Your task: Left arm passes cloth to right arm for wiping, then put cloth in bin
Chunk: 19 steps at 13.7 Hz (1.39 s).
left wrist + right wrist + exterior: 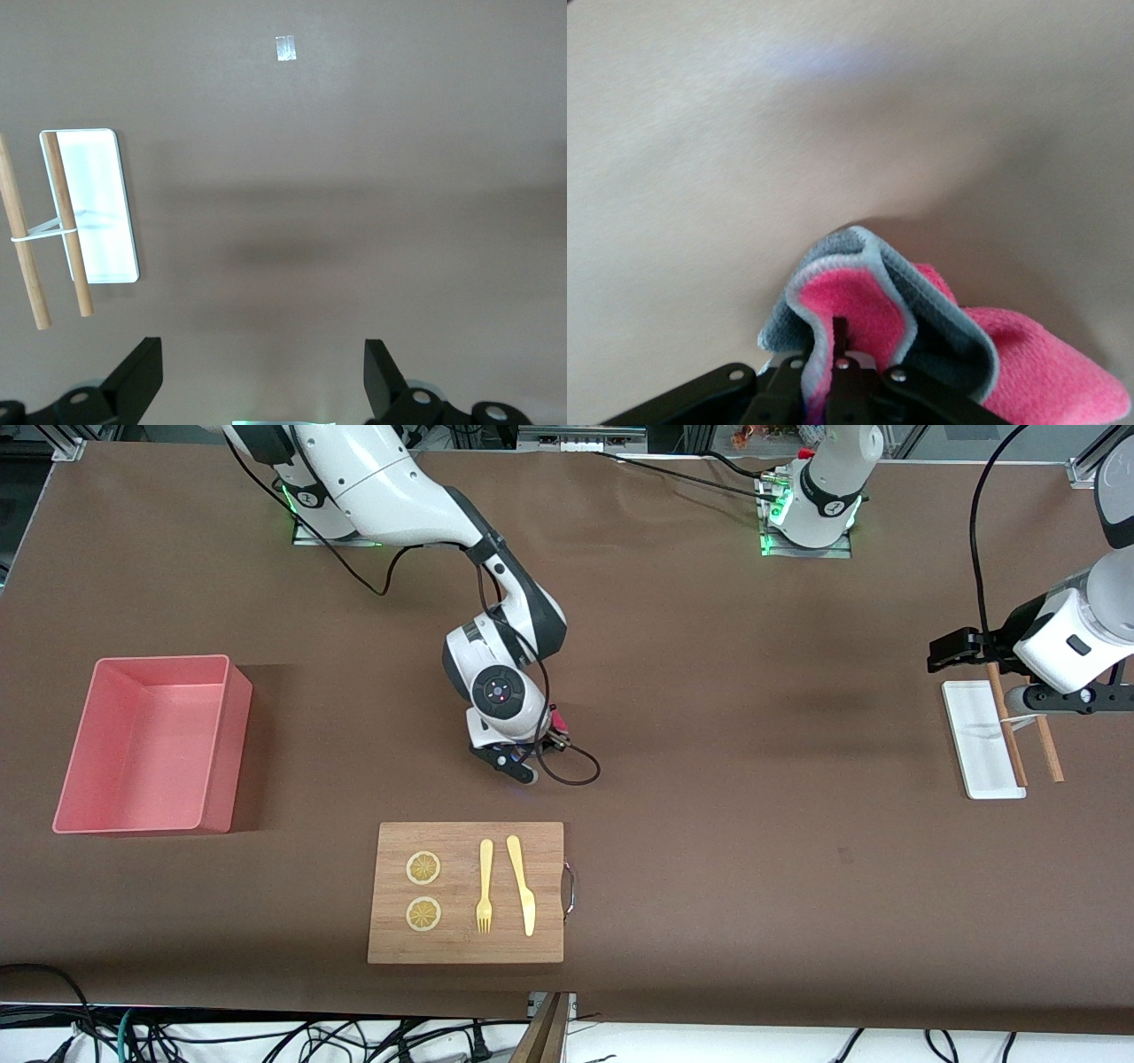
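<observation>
My right gripper [516, 765] is low on the brown table, a little farther from the front camera than the cutting board [465, 948]. It is shut on the cloth [873, 305], a bunched crimson-pink and grey fold pressed to the table. In the front view the hand hides nearly all of the cloth. The salmon-pink bin [223, 755] stands at the right arm's end of the table with nothing in it. My left gripper [263, 372] hangs open and holds nothing, up over the table by the white tray [967, 726] at the left arm's end.
The wooden cutting board carries two lemon slices [423, 868], a yellow fork [485, 887] and a yellow knife [522, 886]. Two wooden sticks [1010, 735] lie along one side of the white tray [99, 177]. A black cable loops beside the right hand.
</observation>
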Available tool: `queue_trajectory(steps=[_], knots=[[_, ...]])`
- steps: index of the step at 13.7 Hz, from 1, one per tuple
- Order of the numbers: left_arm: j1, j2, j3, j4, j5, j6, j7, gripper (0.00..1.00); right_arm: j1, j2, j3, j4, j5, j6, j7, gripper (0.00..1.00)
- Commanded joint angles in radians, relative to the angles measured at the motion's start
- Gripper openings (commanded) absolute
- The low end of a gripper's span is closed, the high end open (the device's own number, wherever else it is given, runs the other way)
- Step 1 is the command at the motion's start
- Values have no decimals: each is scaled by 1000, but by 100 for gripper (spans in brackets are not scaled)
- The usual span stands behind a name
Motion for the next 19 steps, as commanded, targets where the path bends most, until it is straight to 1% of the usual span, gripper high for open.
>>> queue_trajectory(steps=[1, 3, 4, 5, 7, 9, 11, 12, 14, 19], knots=[[-5, 17, -14, 59, 31, -30, -18, 100, -14, 10, 4, 47, 21, -8, 16, 0], [-5, 14, -41, 64, 37, -31, -12, 100, -25, 4, 1, 65, 20, -15, 10, 0], [-5, 14, -58, 71, 74, -30, -9, 100, -42, 0, 0, 67, 15, -32, -9, 0], [-5, 12, -90, 79, 114, -30, -7, 100, -63, -7, -2, 67, 15, -73, -65, 0], [-3, -20, -156, 64, 177, -30, -16, 100, -107, -18, -5, 67, 13, -136, -166, 0], [8, -20, -170, 62, 180, -24, -18, 100, -149, -23, -15, 65, 4, -173, -263, 0], [18, -12, -166, 59, 171, -24, -18, 100, -187, -24, -61, 65, -29, -221, -390, 0], [29, -9, -164, 64, 166, -22, -19, 100, -200, -26, -84, 64, -31, -241, -447, 0], [40, 5, -164, 74, 152, -21, -19, 100, -201, -27, -147, 64, -31, -311, -548, 0], [55, 12, -163, 76, 143, -21, -21, 100, -201, -53, -290, 58, -27, -437, -808, 0]])
